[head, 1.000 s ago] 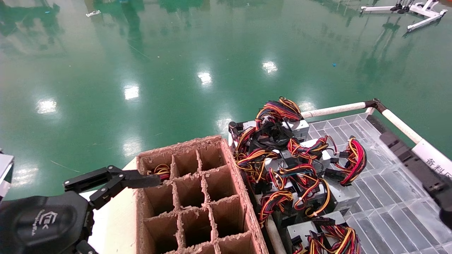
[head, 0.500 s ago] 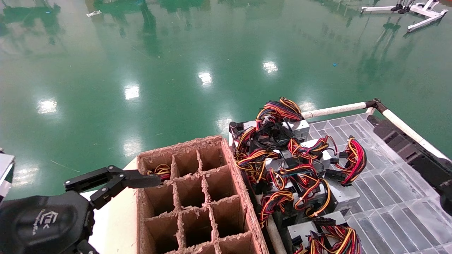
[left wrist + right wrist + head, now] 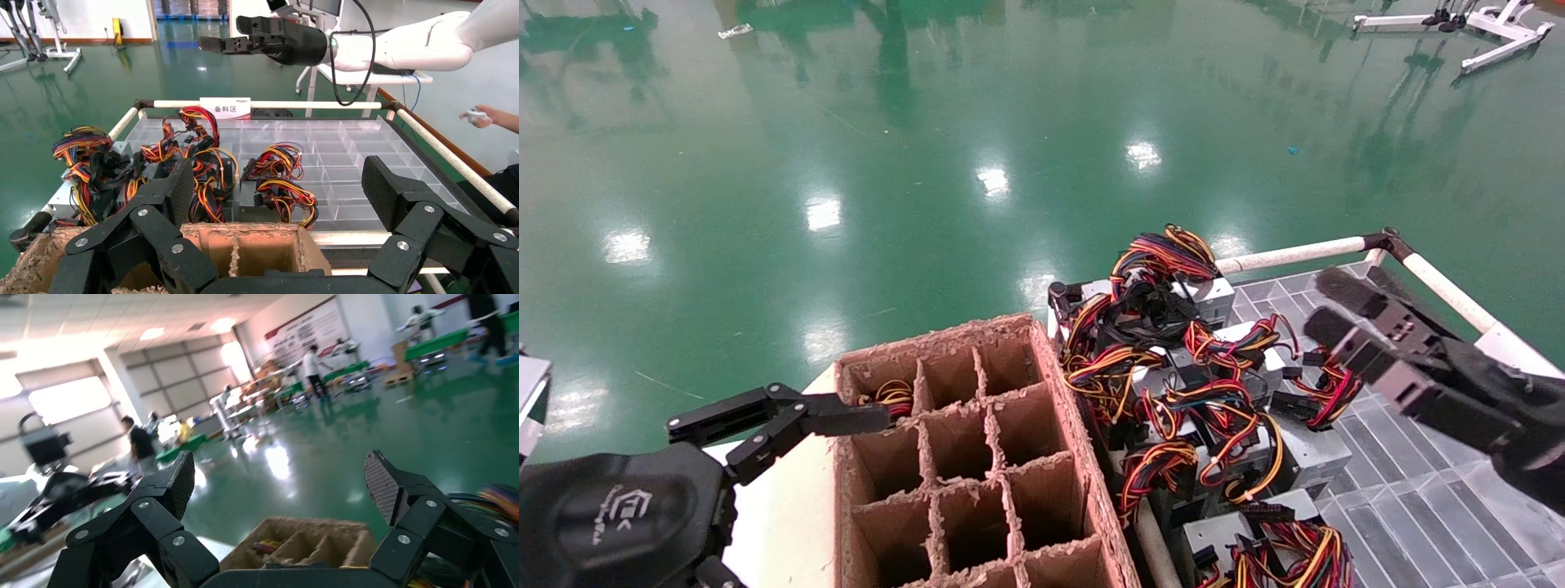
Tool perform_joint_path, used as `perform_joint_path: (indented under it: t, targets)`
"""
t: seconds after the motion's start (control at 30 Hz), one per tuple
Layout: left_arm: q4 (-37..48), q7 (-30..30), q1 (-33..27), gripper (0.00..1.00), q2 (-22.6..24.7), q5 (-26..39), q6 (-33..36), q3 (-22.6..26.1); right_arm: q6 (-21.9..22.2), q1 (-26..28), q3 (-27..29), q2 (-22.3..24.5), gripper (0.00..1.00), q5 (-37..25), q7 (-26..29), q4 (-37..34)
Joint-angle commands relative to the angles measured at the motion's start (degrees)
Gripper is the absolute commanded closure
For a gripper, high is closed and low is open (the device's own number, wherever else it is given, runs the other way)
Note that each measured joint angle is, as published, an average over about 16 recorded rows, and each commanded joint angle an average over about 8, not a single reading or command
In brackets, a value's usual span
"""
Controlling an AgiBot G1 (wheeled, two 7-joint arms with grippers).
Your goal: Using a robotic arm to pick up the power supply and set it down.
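- The left gripper sits parked at the far left corner of the cardboard grid box, its jaws apart and holding nothing. One far-left cell of that box already holds a bundle of coloured cables.
- Its black housing carries a white logo with small lettering that I cannot read.
- The power supplies lie heaped in the clear tray just to the right of the box, with silver cases half buried under red, yellow and orange wiring.
- The right gripper reaches in above the tray's far right side, jaws apart and empty, just beside a red cable loop.
- To my eye it should come down on a bare metal case edge, not the wires, since tangled cables could drag neighbours along.
- A white label on the tray's right rail reads "备料区".
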Motion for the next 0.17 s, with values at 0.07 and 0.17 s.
perform_joint_path:
  t: [0.07, 0.17]
  targets:
    - [0.0, 0.0, 0.0, 0.0, 0.0, 0.0, 0.0, 0.0, 0.29, 0.38, -0.18, 0.63, 0.0, -1.85, 0.8, 4.02]
    - [0.0, 0.0, 0.0, 0.0, 0.0, 0.0, 0.0, 0.0, 0.4, 0.52, -0.25, 0.87, 0.0, -2.54, 1.1, 5.52]
